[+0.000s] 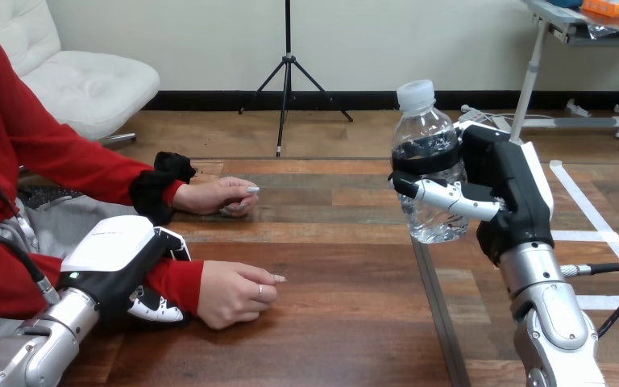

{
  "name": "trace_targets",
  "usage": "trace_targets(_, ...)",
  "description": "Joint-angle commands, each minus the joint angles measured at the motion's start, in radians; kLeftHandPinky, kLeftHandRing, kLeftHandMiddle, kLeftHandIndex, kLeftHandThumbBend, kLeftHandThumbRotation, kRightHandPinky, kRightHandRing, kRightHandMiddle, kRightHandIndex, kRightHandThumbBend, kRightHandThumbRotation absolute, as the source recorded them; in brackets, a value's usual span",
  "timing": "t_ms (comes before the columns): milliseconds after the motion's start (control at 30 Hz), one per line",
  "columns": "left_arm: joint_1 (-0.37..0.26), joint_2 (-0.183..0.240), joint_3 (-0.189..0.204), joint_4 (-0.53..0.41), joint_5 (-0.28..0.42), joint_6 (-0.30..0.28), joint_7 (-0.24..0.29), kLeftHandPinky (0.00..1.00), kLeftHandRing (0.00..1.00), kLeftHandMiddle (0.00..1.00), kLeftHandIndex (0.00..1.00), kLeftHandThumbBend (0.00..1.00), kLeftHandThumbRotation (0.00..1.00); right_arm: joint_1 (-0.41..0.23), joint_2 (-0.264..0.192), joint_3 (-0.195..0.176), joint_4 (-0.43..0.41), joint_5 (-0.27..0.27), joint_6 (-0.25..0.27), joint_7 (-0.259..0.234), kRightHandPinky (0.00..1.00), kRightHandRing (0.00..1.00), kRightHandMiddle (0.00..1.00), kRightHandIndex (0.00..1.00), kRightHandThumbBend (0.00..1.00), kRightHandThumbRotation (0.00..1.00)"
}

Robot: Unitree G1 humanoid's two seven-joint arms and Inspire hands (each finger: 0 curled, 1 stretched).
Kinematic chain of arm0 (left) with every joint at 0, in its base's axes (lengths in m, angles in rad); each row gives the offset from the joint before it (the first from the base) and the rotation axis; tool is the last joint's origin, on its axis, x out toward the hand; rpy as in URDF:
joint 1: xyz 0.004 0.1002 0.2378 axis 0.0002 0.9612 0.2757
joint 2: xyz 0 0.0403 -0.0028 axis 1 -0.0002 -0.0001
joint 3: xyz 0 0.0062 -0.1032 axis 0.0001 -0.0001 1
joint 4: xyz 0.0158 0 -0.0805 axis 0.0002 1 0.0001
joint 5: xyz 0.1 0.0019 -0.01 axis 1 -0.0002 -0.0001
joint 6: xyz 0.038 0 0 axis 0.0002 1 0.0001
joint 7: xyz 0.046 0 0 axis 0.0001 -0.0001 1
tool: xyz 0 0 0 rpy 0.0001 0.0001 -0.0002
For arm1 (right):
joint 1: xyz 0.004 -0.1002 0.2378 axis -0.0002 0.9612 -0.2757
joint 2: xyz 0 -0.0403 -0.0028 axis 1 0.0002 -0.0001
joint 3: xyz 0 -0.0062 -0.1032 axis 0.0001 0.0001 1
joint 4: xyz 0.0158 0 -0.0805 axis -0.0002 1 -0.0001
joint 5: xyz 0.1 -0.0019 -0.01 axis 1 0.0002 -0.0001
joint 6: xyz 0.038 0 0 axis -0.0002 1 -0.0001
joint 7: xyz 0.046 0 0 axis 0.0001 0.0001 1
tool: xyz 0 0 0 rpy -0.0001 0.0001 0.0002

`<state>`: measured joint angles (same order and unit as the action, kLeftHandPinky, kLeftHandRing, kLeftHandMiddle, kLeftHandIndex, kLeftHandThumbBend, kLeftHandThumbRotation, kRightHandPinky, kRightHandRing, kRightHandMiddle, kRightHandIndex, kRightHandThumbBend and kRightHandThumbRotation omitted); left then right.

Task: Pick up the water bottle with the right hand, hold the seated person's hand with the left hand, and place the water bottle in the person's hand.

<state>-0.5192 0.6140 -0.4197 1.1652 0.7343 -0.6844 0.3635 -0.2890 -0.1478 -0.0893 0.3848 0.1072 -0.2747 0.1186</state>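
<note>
Wooden table (346, 266) | water bottle (427, 161) upright, clasped in right hand (512, 181)

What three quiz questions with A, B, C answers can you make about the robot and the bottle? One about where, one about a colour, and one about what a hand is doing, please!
1. Where is the bottle?
A. in a basket
B. up in the robot's right hand
C. in a box

2. What colour is the bottle's cap?
A. white
B. red
C. green

3. What is the robot's left hand doing?
A. waving in the air
B. gripping the person's wrist
C. squeezing a ball

Answers:
1 is B, because the right hand's fingers curl round the bottle and hold it upright.
2 is A, because the cap on top is white.
3 is B, because the left hand wraps round the red sleeve just behind the person's nearer hand.
</note>
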Motion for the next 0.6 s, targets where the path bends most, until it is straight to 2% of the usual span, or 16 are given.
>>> trace_targets(0, -0.021, -0.042, -0.01, -0.059, -0.012, -0.028, 0.003, 0.38, 0.4, 0.45, 0.45, 0.76, 0.11, -0.107, 0.017, -0.016, 0.007, 0.016, -0.037, -0.002, 0.02, 0.06, 0.13, 0.18, 0.63, 0.0)
trace_targets(333, -0.018, -0.038, -0.003, -0.07, -0.021, -0.06, 0.015, 0.33, 0.36, 0.42, 0.42, 0.77, 0.09, -0.113, 0.024, -0.017, 0.018, 0.02, -0.025, -0.004, 0.02, 0.07, 0.14, 0.19, 0.63, 0.0)
trace_targets(567, -0.017, -0.036, 0.0, -0.078, -0.024, -0.072, 0.016, 0.3, 0.34, 0.4, 0.41, 0.77, 0.07, -0.12, 0.028, -0.016, 0.04, 0.021, -0.042, 0.006, 0.03, 0.07, 0.15, 0.2, 0.63, 0.0)
